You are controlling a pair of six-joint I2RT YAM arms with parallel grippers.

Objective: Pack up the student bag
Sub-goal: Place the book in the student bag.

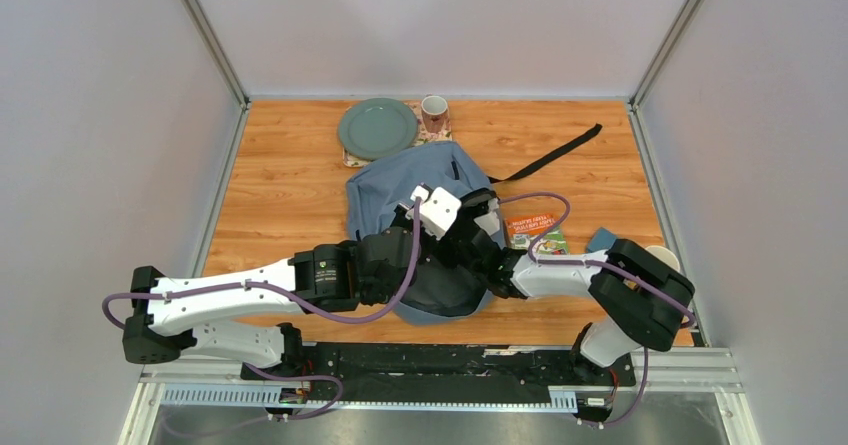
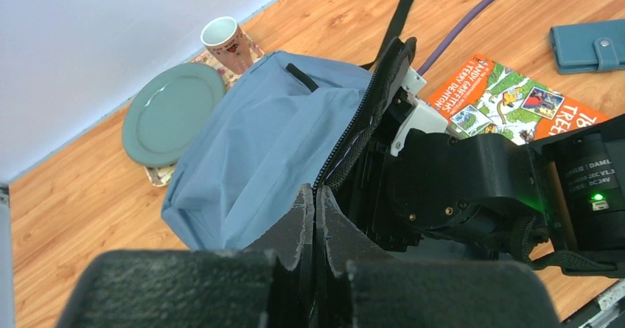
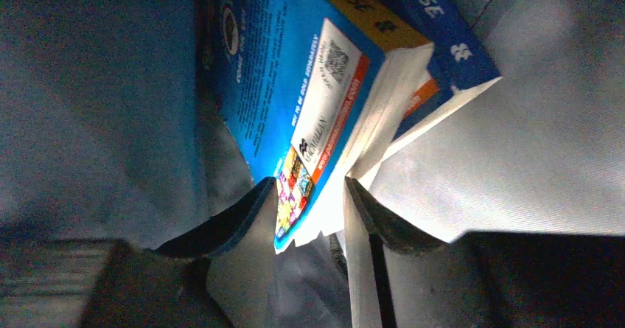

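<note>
Bag [image 1: 400,190] mouth is pinned up by my left claw [image 2: 315,208], fully shut on the zip edge, so my right claw [image 3: 309,217], deep inside w/ jaws part-open, can slide the blue book [image 3: 295,85] btwn its fingers down in.

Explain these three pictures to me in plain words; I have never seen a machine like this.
Two robot arms are bolted to a wooden table. One picture looks down from above; the other two come from cameras on the wrists. The left gripper is pinched shut on the zip edge of the student bag, holding it open. The right gripper is inside the bag, its jaws around a blue book. Outside lie a green plate, a cup, an orange book and a teal wallet.
</note>
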